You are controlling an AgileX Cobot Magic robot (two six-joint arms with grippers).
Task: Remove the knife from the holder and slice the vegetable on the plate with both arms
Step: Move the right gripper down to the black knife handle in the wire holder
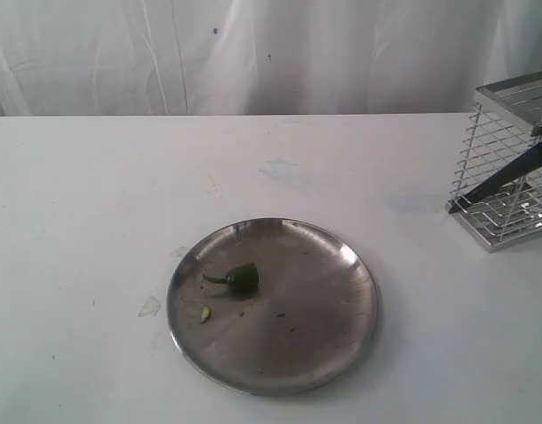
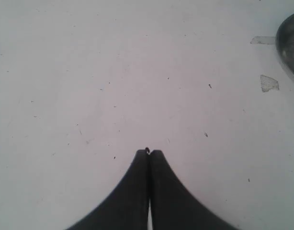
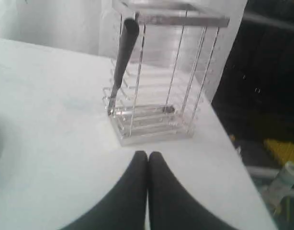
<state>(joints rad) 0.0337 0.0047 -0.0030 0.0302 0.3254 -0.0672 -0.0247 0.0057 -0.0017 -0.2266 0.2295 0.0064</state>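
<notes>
On the white table, a round shallow steel plate carries a small dark green pepper piece with a curved stem, left of its centre. A black-handled kitchen knife leans tilted inside the silver wire-grid holder at the right edge. The left gripper hangs over bare table near the plate's rim and the right gripper faces the holder, each with its fingers pressed together on nothing.

Vegetable on plate, knife in holder
</notes>
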